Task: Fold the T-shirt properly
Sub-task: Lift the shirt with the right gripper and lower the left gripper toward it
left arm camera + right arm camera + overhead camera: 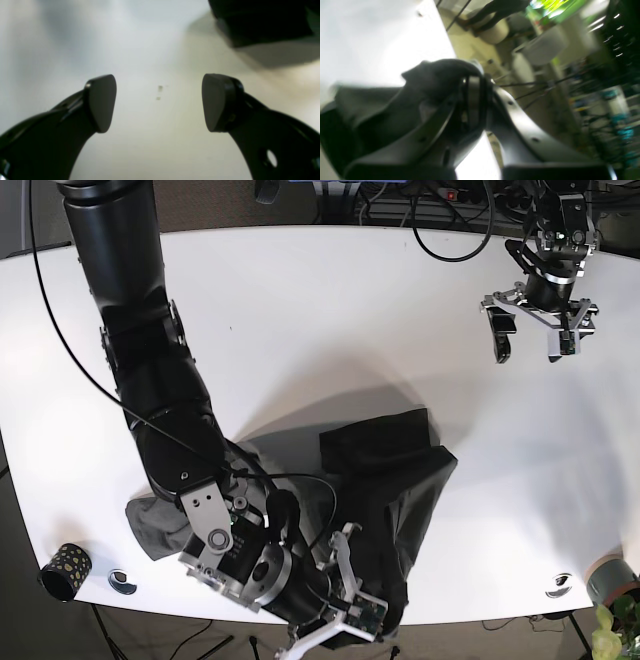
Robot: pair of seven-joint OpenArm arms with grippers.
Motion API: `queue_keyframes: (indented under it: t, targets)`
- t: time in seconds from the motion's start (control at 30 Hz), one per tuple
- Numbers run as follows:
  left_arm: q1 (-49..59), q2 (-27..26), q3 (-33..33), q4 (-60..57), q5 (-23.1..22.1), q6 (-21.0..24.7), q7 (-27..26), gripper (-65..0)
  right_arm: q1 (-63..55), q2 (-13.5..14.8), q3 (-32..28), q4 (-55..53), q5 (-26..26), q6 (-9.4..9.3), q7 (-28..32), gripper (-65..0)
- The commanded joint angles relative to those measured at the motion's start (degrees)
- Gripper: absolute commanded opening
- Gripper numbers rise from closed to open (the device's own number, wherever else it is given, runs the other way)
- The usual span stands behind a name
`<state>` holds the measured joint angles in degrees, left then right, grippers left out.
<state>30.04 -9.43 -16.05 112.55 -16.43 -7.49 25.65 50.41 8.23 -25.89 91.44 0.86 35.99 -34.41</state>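
Note:
The dark grey T-shirt (395, 480) lies crumpled on the white table (320, 310), near its front edge. A further bunch of it shows left of the right arm. My right gripper (355, 585) is raised high at the shirt's front edge. In the right wrist view that gripper (472, 82) is shut on a bunched fold of the T-shirt (370, 107), lifted off the table. My left gripper (530, 340) hovers over bare table at the far right, well away from the shirt. Its fingers (102, 102) stand wide apart and hold nothing, so the left gripper (158, 102) is open.
A dotted black cup (65, 568) and a small round item (122, 582) sit at the front left corner. Another small item (560, 585) and a potted plant (612, 620) are at the front right. Cables run along the back edge. A blurred dark shape (262, 22) fills the left wrist view's upper right.

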Motion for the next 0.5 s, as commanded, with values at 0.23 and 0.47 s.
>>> queue_keyframes:
  t: [0.23,0.47]
  targets:
    - [-6.09,-0.90,5.72,-3.32,-0.32,0.06,-1.69,-15.0,13.63,-0.45,0.53,0.30,0.24,-0.87,-2.73,-65.0]
    - [-9.34,-0.90,9.33,-6.13,-0.32,0.06,-1.69,-14.9,23.74,-1.59,0.53,-4.54,0.32,-0.87,-4.05,-65.0]
